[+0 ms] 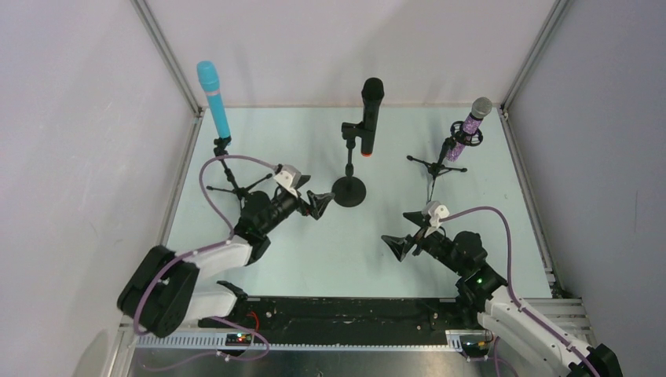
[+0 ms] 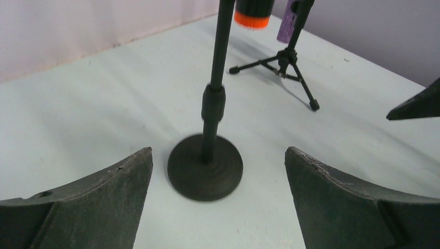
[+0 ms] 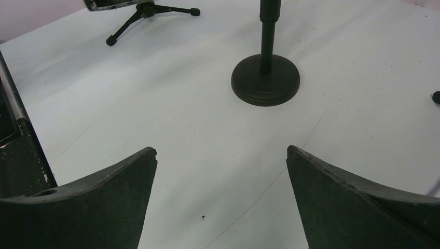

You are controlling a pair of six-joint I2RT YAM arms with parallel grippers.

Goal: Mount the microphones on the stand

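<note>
The left hand [image 1: 320,203] is standing fully released, its two fingers spread wide and gripping nothing. It is moving well above the worktop [image 1: 314,259], just beside the round-base stand [image 1: 349,191]; in the left wrist view the stand's base is sitting between and ahead of the fingertips, not touching them.

The right hand [image 1: 402,233] is likewise standing released and empty, facing the same stand from the other side, well apart from it.

All three microphones are sitting in stands at the back of the worktop. The light blue microphone [image 1: 214,98] is standing upright on the left tripod stand [image 1: 228,177]. The black microphone [image 1: 370,114] is hanging in the clip of the round-base stand, its orange ring [image 1: 367,155] at the lower end. The purple glittery microphone [image 1: 473,122] is leaning in the mount of the right tripod stand [image 1: 440,165].

The left tripod's legs are spreading close behind the left arm; a leg of the right tripod is reaching close to the right wrist.
</note>
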